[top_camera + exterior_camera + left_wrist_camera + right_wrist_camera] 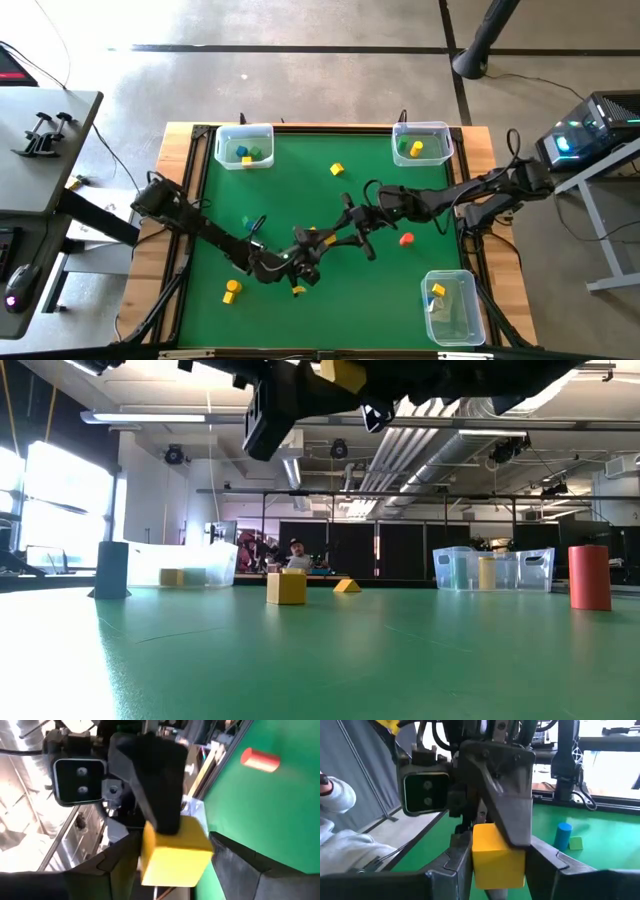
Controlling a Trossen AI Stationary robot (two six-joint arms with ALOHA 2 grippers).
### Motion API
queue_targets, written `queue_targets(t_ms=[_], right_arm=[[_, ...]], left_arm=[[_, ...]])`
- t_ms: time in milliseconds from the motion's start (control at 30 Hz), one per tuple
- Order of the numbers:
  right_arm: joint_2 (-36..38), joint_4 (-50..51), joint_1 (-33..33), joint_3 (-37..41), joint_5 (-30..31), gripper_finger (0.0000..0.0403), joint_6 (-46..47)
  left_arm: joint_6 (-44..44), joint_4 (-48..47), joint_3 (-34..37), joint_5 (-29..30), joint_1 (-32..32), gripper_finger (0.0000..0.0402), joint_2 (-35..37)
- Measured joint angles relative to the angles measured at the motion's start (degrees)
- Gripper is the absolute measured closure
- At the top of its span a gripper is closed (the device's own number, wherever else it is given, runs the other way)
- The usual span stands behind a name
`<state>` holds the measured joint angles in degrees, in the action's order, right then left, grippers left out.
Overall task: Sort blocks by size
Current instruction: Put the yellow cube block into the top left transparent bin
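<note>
A yellow block (326, 240) is held above the middle of the green table, between both grippers; it shows at the top of the low view (340, 372), clear of the mat. My left gripper (312, 254) comes at it from the near left. My right gripper (345, 232) comes at it from the right. Only my right gripper is shut on it. Loose on the mat lie a yellow block (337, 170), a red cylinder (406, 239), another yellow block (232, 290), one more yellow block (298, 290) and a blue and a green piece (250, 222). My left gripper has the yellow block (175, 855) between its two parted fingers, not pinched. The fingers (235, 865) lie about level. The block is lifted clear of the table. My right gripper's finger (155, 795) lies over the block's upper face. My right gripper pinches the same block (492, 855) between its two fingers on two opposite side faces. The fingers (545, 865) reach in about level from the table's right. The block hangs clear of the mat. My left gripper's finger (512, 815) overlaps the block's upper corner.
Clear bins stand at the far left (244, 146), the far right (421, 144) and the near right (450, 305), each with a few blocks inside. A wooden rim (180, 200) edges the mat. A blue cylinder (563, 835) stands beyond the grippers.
</note>
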<state>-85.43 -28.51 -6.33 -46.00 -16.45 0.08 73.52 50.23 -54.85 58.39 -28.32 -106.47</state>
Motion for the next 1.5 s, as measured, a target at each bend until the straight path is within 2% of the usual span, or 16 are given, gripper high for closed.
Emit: queue_targets(t_ms=[133, 267, 500, 667, 933, 1300, 1500], right_arm=[[0.0, -0.1, -0.1, 0.0, -0.4, 0.0273, 0.1], [0.0, 0.1, -0.1, 0.0, -0.5, 0.0273, 1.7], [0.0, 1.8, -0.1, 0.0, -0.5, 0.0216, 3.4], [0.0, 2.2, -0.2, 0.0, 2.6, 0.0213, 6.8], [0.1, 2.9, -0.1, 0.0, 3.5, 0.0271, 7.4], [0.0, 4.3, 0.2, 0.0, 5.4, 0.0266, 8.9], [0.0, 4.3, 0.2, 0.0, 4.8, 0.0264, 8.9]], left_arm=[[-1.1, 0.0, -0.1, 1.9, 0.0, 0.0184, 0.2], [-1.8, 0.0, -0.1, 3.5, -0.2, 0.021, 0.2], [-8.2, 0.0, -0.1, 1.6, -0.6, 0.0266, 0.2], [-10.9, -0.2, 0.0, 1.8, -0.8, 0.0279, 0.2], [-9.8, -0.6, 0.0, 3.5, -0.7, 0.0262, 0.2], [-7.6, -0.5, 0.0, 2.1, -0.9, 0.018, 0.5], [-9.4, -0.6, 0.0, 0.1, -0.4, 0.0186, 0.5]])
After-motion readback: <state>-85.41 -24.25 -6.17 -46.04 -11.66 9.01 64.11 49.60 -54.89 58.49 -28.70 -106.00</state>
